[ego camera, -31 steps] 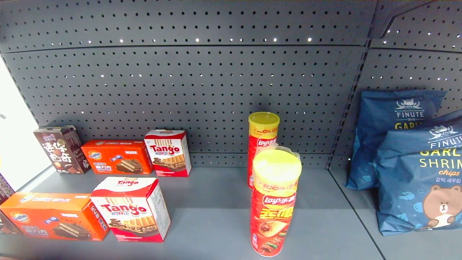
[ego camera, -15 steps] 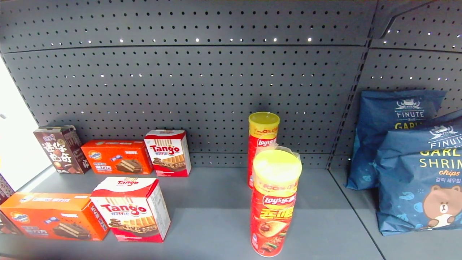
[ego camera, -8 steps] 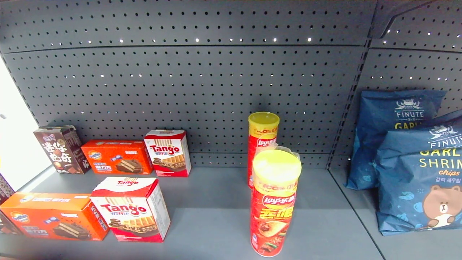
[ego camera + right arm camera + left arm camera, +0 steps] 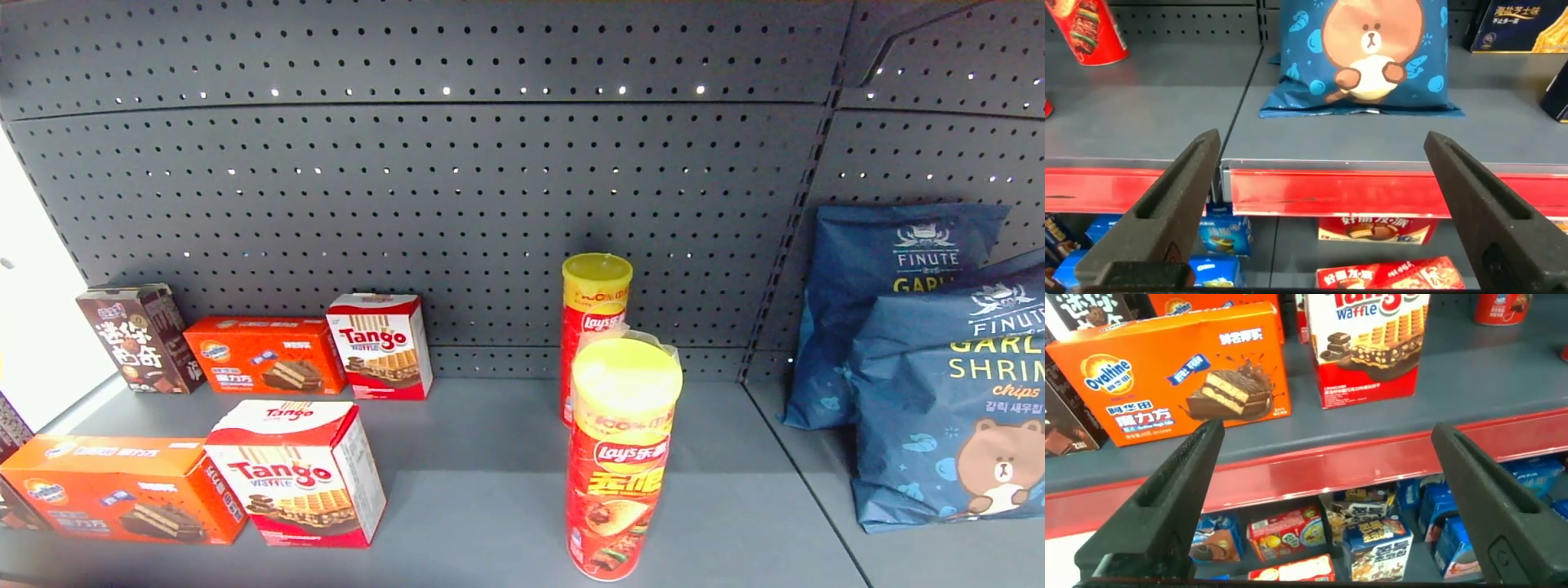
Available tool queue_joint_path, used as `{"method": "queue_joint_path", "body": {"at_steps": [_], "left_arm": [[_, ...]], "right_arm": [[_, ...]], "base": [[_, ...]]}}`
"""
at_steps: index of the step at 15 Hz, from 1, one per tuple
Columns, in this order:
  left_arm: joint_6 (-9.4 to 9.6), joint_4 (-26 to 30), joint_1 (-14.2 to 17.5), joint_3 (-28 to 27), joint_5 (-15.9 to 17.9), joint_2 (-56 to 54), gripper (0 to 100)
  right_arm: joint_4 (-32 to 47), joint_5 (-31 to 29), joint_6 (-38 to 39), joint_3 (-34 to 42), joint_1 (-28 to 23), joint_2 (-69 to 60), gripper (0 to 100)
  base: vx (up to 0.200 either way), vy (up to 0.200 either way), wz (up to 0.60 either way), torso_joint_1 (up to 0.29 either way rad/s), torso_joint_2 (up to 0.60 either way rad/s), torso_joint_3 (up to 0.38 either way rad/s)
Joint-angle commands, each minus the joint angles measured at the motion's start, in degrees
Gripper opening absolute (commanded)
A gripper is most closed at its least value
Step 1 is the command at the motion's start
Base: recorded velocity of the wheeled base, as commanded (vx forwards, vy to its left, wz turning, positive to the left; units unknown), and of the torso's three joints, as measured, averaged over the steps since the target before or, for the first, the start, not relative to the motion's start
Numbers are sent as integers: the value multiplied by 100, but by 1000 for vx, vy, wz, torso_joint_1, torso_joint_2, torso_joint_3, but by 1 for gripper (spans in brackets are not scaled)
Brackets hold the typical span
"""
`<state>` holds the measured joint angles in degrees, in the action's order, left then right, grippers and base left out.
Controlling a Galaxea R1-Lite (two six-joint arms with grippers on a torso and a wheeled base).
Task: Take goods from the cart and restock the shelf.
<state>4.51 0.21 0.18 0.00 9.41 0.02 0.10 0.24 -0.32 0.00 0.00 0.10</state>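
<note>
The grey shelf (image 4: 490,490) holds two red chip cans with yellow lids, one in front (image 4: 622,457) and one behind (image 4: 594,327). To their left stand two red-and-white wafer boxes (image 4: 298,474) (image 4: 380,345) and two orange cake boxes (image 4: 114,488) (image 4: 263,354). My left gripper (image 4: 1327,433) hangs open and empty in front of the shelf's red edge (image 4: 1372,467), facing the orange cake box (image 4: 1180,371) and wafer box (image 4: 1372,343). My right gripper (image 4: 1323,140) is open and empty before the red edge (image 4: 1372,196), below a blue bear-print chips bag (image 4: 1360,49).
Blue chips bags (image 4: 947,400) lean at the right past an upright divider. A dark brown box (image 4: 140,336) stands at the far left. The perforated back wall (image 4: 408,204) closes the shelf behind. Below the red edge, a lower shelf holds several small packs (image 4: 1372,539) (image 4: 1372,229).
</note>
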Motion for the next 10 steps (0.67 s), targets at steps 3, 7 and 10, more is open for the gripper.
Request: {"method": "queue_joint_path", "body": {"at_steps": [3, 7, 10], "left_arm": [[6, -3, -1, 0, 8, -2, 100], [24, -3, -1, 0, 8, -2, 100], [15, -3, -1, 0, 8, -2, 100]], "right_arm": [[-1, 20, -3, 0, 9, -10, 100], [-1, 11, -3, 0, 0, -10, 100], [-1, 11, -3, 0, 0, -10, 100]], "base": [[0, 0, 0, 0, 0, 0], [0, 0, 0, 0, 0, 0], [0, -133, 0, 2, 2, -2]]}}
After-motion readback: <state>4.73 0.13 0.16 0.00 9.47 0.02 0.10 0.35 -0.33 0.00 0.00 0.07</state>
